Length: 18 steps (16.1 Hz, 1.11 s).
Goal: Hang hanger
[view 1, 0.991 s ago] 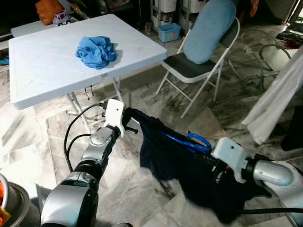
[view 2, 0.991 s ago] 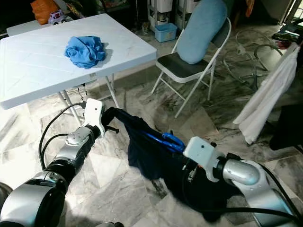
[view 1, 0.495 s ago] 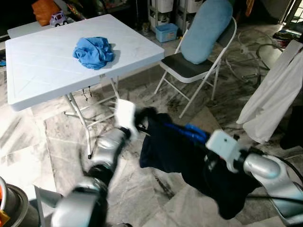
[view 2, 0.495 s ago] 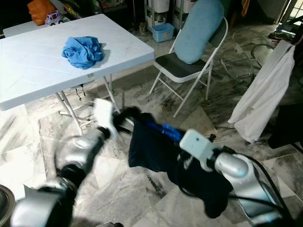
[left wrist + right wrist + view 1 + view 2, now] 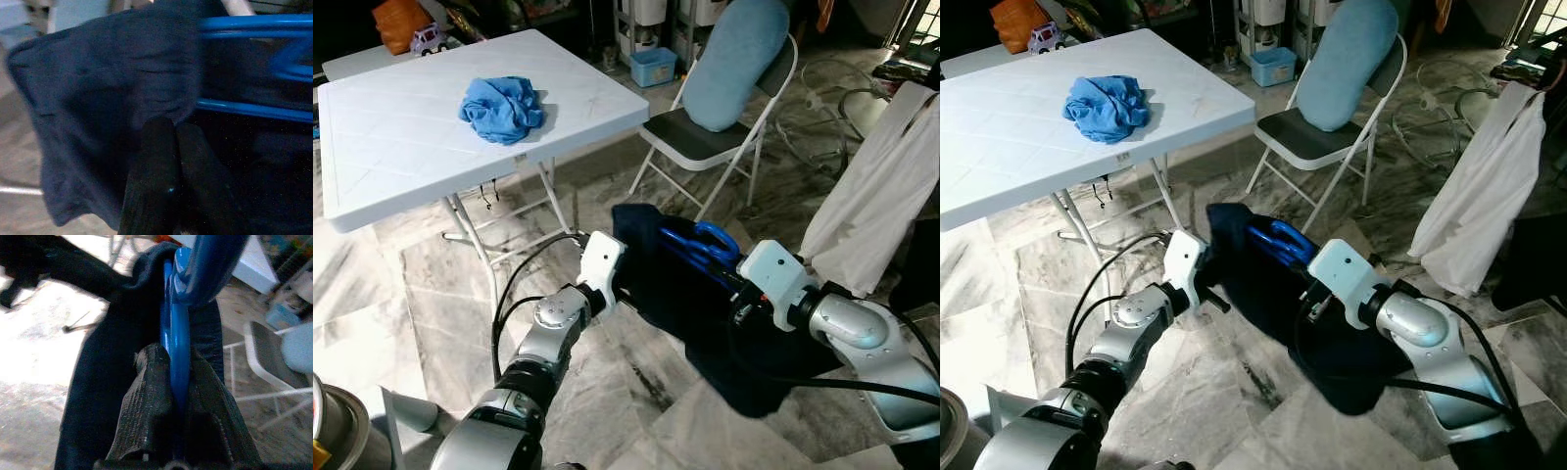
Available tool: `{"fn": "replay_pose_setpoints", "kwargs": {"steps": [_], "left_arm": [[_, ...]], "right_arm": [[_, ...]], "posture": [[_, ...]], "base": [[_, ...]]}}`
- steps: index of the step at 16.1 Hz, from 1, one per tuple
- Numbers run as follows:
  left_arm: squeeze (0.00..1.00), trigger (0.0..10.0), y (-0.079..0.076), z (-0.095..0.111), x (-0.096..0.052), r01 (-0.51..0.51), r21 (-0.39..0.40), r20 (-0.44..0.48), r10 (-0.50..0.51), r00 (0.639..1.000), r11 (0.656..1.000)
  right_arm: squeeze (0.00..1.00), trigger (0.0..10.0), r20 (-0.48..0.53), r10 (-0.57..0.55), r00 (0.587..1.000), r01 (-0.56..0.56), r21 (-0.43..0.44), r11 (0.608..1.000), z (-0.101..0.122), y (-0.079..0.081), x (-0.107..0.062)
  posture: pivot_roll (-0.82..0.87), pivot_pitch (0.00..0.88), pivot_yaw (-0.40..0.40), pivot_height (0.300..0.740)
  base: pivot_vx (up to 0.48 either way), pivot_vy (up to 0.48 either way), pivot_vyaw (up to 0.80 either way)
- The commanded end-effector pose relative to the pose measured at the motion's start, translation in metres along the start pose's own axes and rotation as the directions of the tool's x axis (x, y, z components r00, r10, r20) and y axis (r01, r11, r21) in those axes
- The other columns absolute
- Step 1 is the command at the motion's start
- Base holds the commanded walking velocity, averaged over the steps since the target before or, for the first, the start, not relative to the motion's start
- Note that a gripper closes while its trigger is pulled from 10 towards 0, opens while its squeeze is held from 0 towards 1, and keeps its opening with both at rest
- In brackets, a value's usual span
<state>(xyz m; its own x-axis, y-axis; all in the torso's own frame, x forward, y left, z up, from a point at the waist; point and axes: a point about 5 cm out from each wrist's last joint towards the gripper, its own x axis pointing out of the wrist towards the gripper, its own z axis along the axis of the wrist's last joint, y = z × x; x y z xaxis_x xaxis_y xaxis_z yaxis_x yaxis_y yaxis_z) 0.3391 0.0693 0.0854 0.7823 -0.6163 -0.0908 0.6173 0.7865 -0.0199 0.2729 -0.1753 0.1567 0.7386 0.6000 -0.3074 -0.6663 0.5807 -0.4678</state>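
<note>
A blue hanger (image 5: 705, 238) carries a dark navy garment (image 5: 690, 308) held up over the marble floor, between my two arms. In the left wrist view my left gripper (image 5: 173, 132) is shut on a fold of the navy cloth (image 5: 98, 88), just under the hanger's blue bars (image 5: 254, 110). From the head, this gripper (image 5: 628, 266) sits at the garment's left edge. My right gripper (image 5: 175, 357) is shut on the hanger's blue bar (image 5: 178, 323), with cloth draped on both sides. From the head, it (image 5: 736, 297) is half buried in the garment's right part.
A white folding table (image 5: 401, 147) with a crumpled blue cloth (image 5: 504, 106) stands at the back left. A folding chair (image 5: 705, 142) with a light blue cushion (image 5: 734, 59) is just beyond the garment. A white garment (image 5: 876, 196) hangs at the right.
My right arm has carried the hanger slightly up and away from me. My left arm swung to the right. The camera shifted slightly.
</note>
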Motion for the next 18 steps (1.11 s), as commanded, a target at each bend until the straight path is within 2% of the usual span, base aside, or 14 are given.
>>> {"fn": "replay_pose_setpoints", "kwargs": {"steps": [1,2,3,5,6,8,9,12,14,15,17,18], "left_arm": [[0.0,0.0,0.021,0.009,-0.004,-0.102,0.032,0.014,0.102,0.995,0.994],[0.0,0.0,0.035,0.015,-0.006,-0.181,0.059,0.013,0.181,0.983,0.982],[0.0,0.0,0.039,0.016,-0.008,-0.197,0.068,0.007,0.197,0.98,0.978],[0.0,0.0,0.066,0.011,-0.02,-0.369,0.086,-0.063,0.375,0.925,0.925],[0.0,0.0,0.066,0.011,-0.02,-0.369,0.086,-0.063,0.375,0.925,0.925],[0.0,0.0,0.074,0.008,-0.026,-0.432,0.104,-0.072,0.44,0.895,0.896],[0.0,0.0,0.079,0.005,-0.031,-0.466,0.114,-0.089,0.476,0.875,0.878],[0.0,0.0,0.088,0.005,-0.035,-0.515,0.117,-0.101,0.527,0.844,0.849],[0.0,0.0,0.093,0.007,-0.038,-0.54,0.109,-0.104,0.55,0.829,0.835],[0.0,0.0,0.092,0.005,-0.038,-0.534,0.111,-0.115,0.545,0.831,0.838],[0.0,0.0,0.089,-0.002,-0.038,-0.525,0.105,-0.14,0.536,0.833,0.844],[0.0,0.0,0.083,-0.01,-0.038,-0.498,0.094,-0.171,0.507,0.845,0.862]], "right_arm": [[0.0,10.0,0.017,0.03,0.999,-0.03,-0.023,0.999,0.007,-0.002,-0.009],[0.0,10.0,-0.017,0.071,0.997,-0.072,-0.035,0.997,0.002,0.002,-0.016],[0.0,10.0,-0.023,0.075,0.997,-0.076,-0.035,0.996,0.001,0.002,-0.017],[0.0,10.0,0.006,0.114,0.994,-0.114,0.013,0.993,0.013,0.002,-0.032],[0.0,10.0,0.006,0.114,0.994,-0.114,0.013,0.993,0.013,0.002,-0.032],[0.0,10.0,-0.016,0.167,0.986,-0.166,0.025,0.986,0.013,0.004,-0.044],[0.0,10.0,-0.057,0.212,0.976,-0.21,0.044,0.977,0.007,0.004,-0.06],[0.0,10.0,-0.05,0.223,0.974,-0.219,0.075,0.973,0.013,-0.008,-0.08],[0.0,10.0,-0.115,0.241,0.964,-0.233,0.075,0.97,0.008,-0.014,-0.094],[0.0,10.0,-0.102,0.248,0.963,-0.24,0.087,0.967,0.012,-0.018,-0.102],[0.0,10.0,-0.035,0.234,0.972,-0.23,0.095,0.968,0.024,-0.025,-0.106],[0.0,10.0,0.046,0.221,0.974,-0.225,0.104,0.969,0.038,-0.032,-0.11]], "posture": [[-0.17,0.045,0.06,0.74],[-0.17,0.042,0.062,0.74],[-0.17,0.042,0.062,0.74],[-0.19,0.04,0.064,0.74],[-0.19,0.04,0.064,0.74],[-0.2,0.037,0.066,0.74],[-0.2,0.035,0.067,0.74],[-0.2,0.035,0.067,0.74],[-0.21,0.036,0.068,0.74],[-0.21,0.039,0.065,0.74],[-0.21,0.04,0.066,0.74],[-0.21,0.04,0.066,0.74]], "base": [[0.0,0.0,0.0],[0.0,0.0,0.0],[0.0,0.0,0.0],[0.0,0.0,0.0],[0.0,0.0,0.0],[0.0,0.0,0.0],[0.0,0.0,0.0],[0.0,0.0,0.0],[0.0,0.0,0.0],[0.0,0.0,0.0],[0.0,0.0,0.0],[0.0,0.0,0.0]]}}
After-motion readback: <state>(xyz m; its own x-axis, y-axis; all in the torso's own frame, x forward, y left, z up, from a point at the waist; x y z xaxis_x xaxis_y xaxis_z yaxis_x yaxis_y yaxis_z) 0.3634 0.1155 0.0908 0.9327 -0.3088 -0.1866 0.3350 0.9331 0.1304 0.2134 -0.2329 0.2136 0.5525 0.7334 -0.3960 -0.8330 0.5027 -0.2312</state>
